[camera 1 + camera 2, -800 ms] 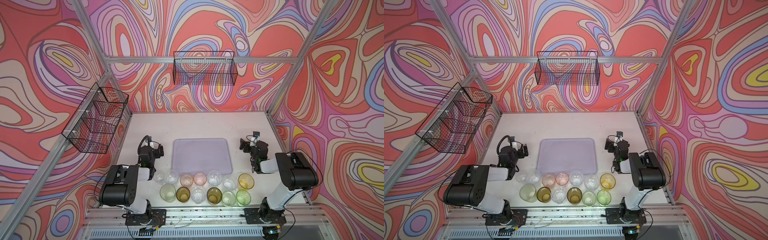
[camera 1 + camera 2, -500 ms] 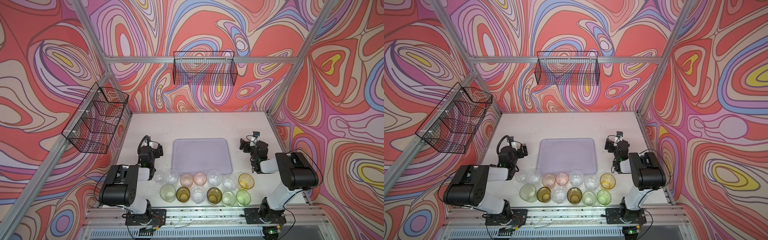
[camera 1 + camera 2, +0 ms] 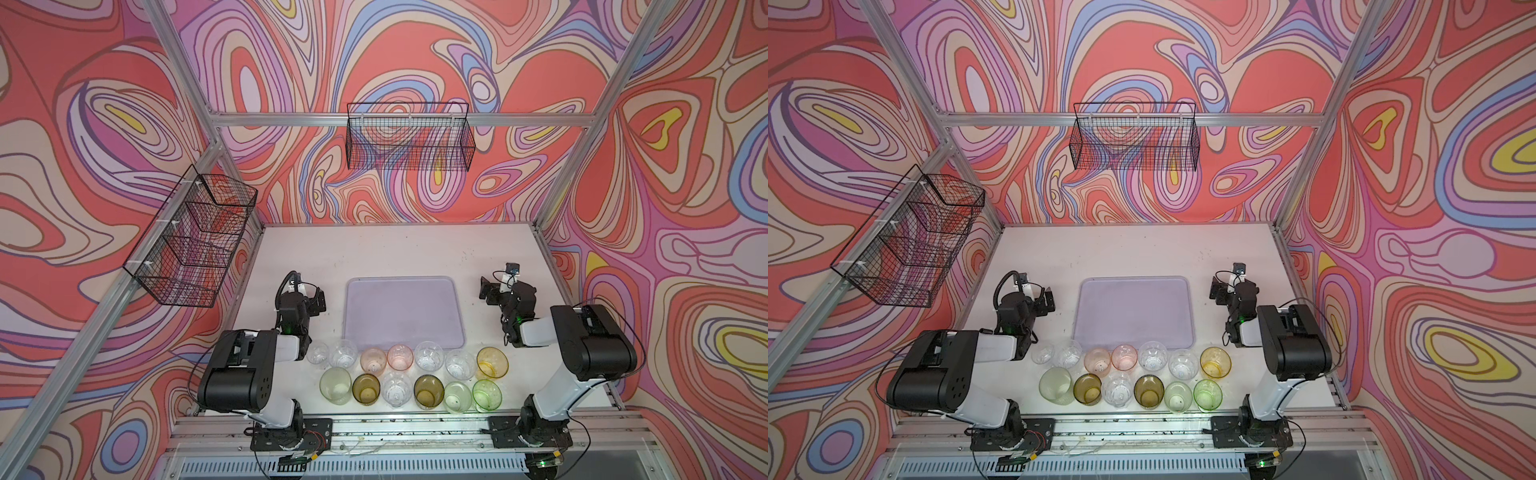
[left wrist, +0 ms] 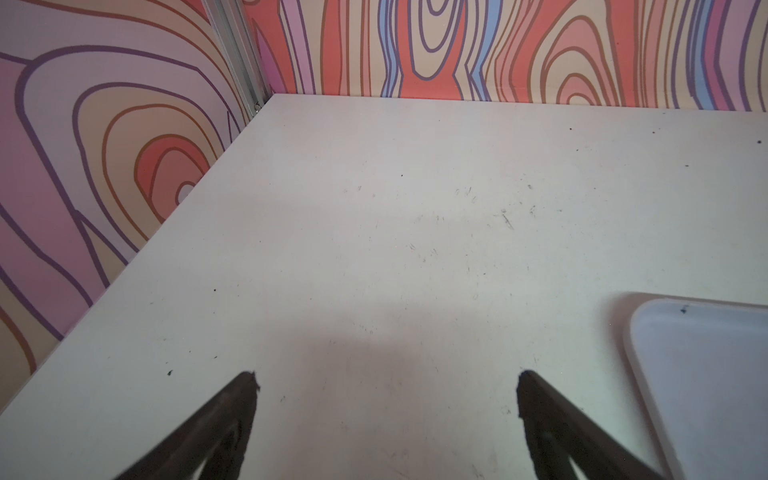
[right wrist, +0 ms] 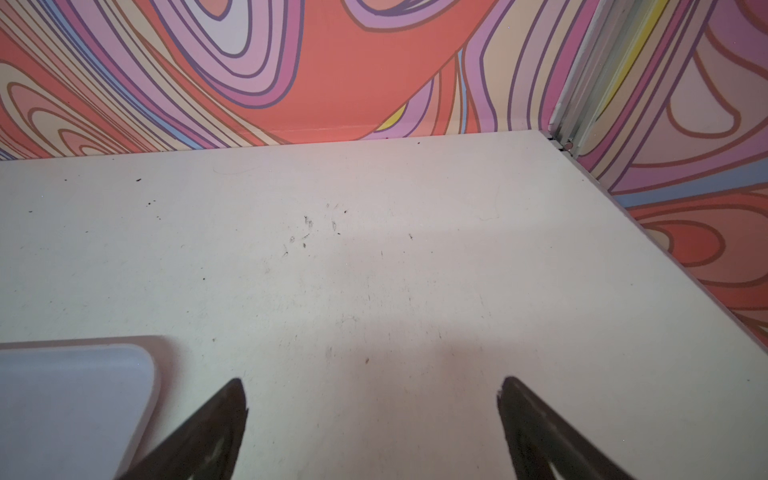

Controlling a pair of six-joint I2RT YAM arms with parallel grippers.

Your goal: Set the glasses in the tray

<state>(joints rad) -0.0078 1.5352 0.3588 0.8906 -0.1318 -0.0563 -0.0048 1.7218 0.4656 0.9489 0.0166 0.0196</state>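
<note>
Glasses translucent, faceted (tray smooth, round-cornered)

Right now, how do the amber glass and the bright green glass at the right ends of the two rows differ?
Colour: the amber glass is yellow-orange, the green glass bright green. Row: the amber glass stands in the row beside the tray, the green glass in the row farther from it. Both stand upright on the table, outside the tray, untouched.

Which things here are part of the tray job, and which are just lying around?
Job: thirteen glasses in two rows; lavender tray, empty; left gripper and right gripper, both open.
Idle: back-wall wire basket; left-wall wire basket.
</note>
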